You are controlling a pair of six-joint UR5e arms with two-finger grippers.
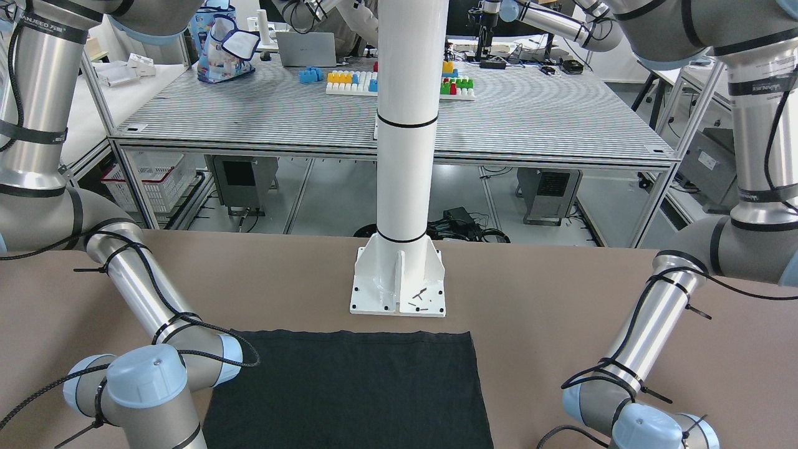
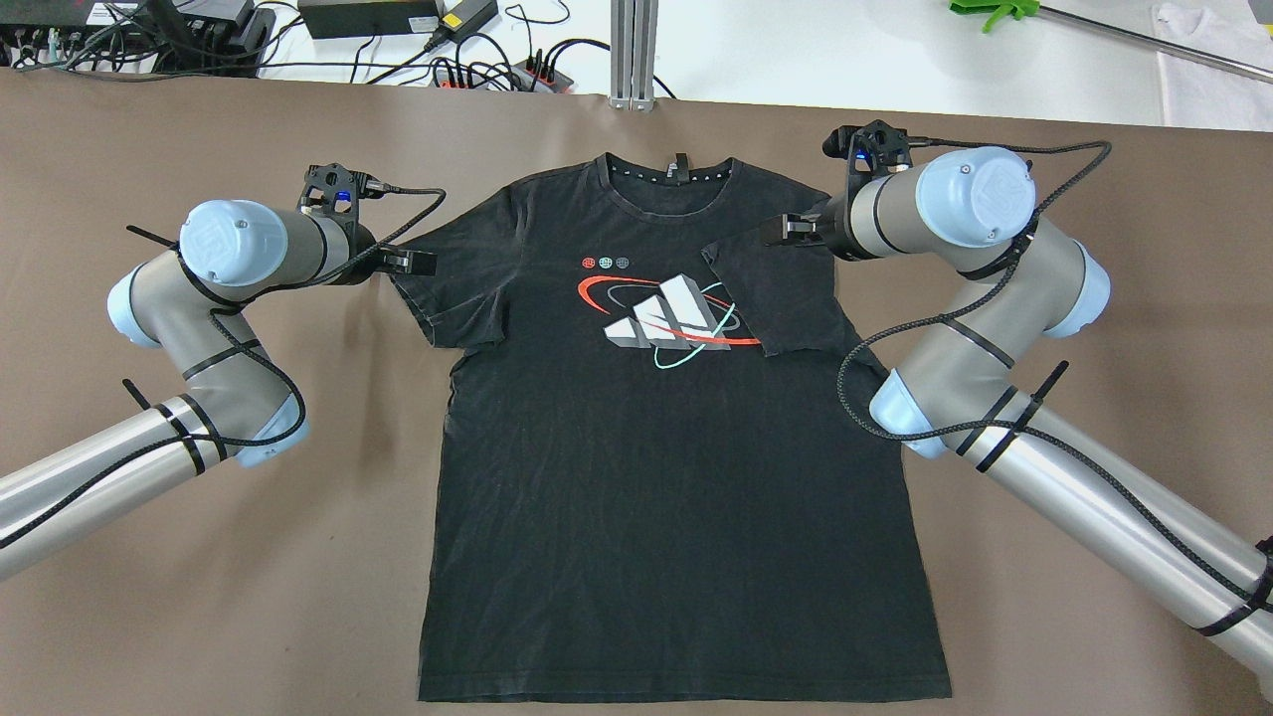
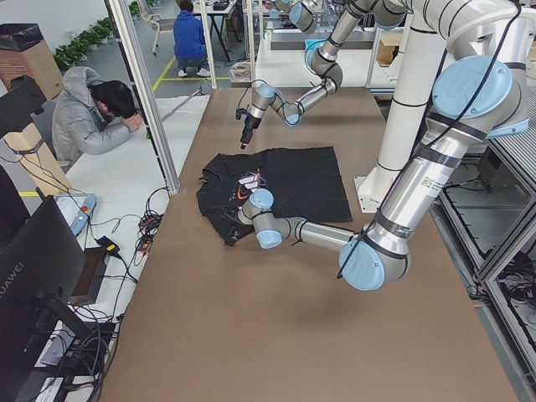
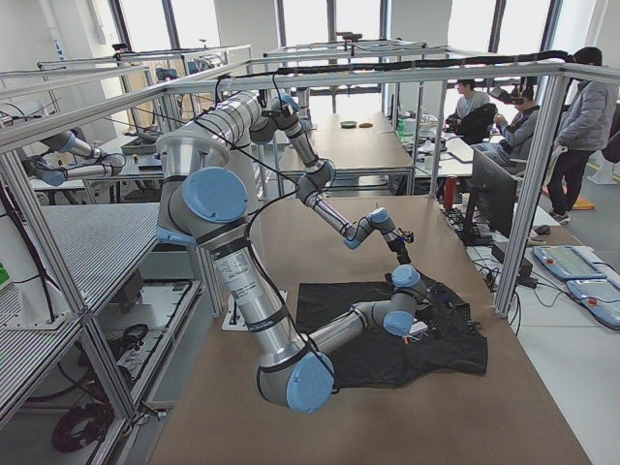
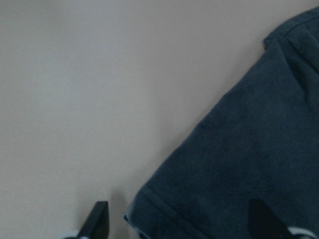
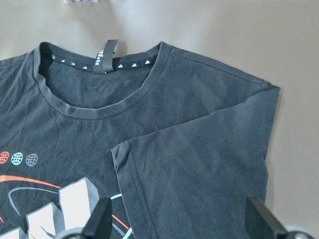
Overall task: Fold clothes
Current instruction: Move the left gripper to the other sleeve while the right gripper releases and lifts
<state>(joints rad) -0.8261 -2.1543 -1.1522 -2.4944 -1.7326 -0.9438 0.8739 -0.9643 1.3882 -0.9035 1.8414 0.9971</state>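
- A black T-shirt point(image 2: 676, 477) lies flat and face up in the middle of the brown tabletop point(image 2: 199, 617), with its collar point(image 2: 674, 181) on the side away from the robot.
- A print of white bars ringed in red and teal point(image 2: 664, 320) sits on the chest, with three small round marks above it.
- The sleeve on the robot's right point(image 2: 786, 288) is folded inward over the chest, and its hemmed edge touches the print's side.
- The sleeve on the robot's left point(image 2: 448, 278) is spread out flat on the tabletop.
- The left arm point(image 2: 234, 249) reaches in low at that spread sleeve.
- The left jaws stand open. In the left wrist view one fingertip point(image 5: 97, 221) is over bare tabletop and the other point(image 5: 264, 221) is over the sleeve cloth, with the sleeve's hem between them.
- The right arm point(image 2: 975, 199) holds its wrist over the shoulder by the folded sleeve.
- The right jaws are spread wide and grip nothing. In the right wrist view both fingertips point(image 6: 99, 221) are seen above the shirt, and the exterior left view shows them raised off the cloth.
- In the front-facing view the shirt's bottom hem lies near the base plate of a white pole point(image 1: 399, 284) without touching it.
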